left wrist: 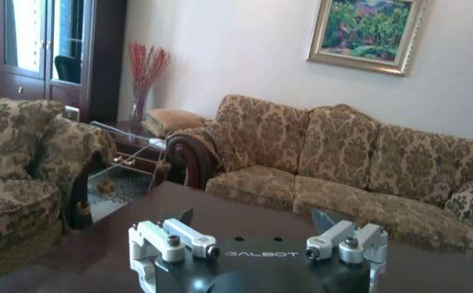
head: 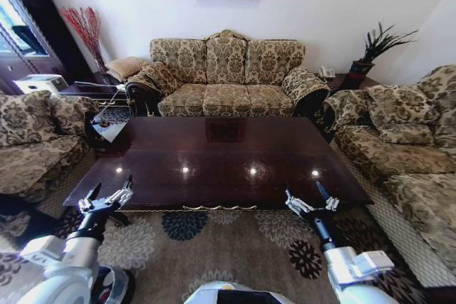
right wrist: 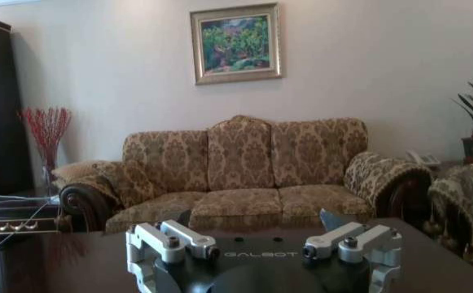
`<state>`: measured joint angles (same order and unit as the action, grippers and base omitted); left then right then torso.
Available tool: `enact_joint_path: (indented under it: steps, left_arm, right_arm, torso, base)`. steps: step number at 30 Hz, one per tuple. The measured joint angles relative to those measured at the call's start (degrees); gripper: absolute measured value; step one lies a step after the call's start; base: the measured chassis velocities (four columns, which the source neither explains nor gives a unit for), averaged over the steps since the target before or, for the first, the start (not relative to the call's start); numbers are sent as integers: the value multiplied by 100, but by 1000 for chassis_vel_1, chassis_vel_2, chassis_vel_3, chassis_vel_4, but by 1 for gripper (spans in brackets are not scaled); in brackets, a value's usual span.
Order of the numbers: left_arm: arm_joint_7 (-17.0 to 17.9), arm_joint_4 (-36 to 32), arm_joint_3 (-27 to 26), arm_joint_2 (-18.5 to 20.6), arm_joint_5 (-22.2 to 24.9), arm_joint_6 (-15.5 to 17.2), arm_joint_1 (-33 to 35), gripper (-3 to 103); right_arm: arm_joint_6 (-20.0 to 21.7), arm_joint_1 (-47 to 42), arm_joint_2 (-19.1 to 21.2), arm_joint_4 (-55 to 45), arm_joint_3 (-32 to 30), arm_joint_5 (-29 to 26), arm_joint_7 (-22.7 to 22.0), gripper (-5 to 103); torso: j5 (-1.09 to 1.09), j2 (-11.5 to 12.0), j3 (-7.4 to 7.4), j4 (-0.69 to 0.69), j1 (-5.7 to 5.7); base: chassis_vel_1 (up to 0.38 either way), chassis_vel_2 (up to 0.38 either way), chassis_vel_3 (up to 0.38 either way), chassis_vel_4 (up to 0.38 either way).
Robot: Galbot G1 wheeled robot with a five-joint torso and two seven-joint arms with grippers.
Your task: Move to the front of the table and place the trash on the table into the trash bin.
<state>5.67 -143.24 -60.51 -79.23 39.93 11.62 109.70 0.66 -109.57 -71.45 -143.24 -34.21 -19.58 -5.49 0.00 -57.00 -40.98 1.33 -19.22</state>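
I'm parked at the near edge of the table, which fills the middle of the head frame. I see no trash on its glossy top, but a dark bin stands on the floor beside my left arm. Left gripper at lower left and right gripper at lower right hover at the table edge, jaws spread wide, holding nothing. My judgement: scraps and wrappers would be light and crushable, so pinch them mid-body.

The surface before me was dark reddish-brown wood, glossy enough to mirror the ceiling lights, with a gilt trim along its near edge. My left claw and right claw were pale matt metal on smooth black bodies. The sofa was patterned woven cloth and the rug soft flowered pile.
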Motion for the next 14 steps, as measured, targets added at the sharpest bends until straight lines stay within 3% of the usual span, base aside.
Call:
enact_joint_path:
  steps: [14]
  left_arm:
    - [0,0,0,0,0,0,0,99]
  right_arm:
    - [0,0,0,0,0,0,0,100]
  torso:
    - [0,0,0,0,0]
  base:
    - [0,0,0,0]
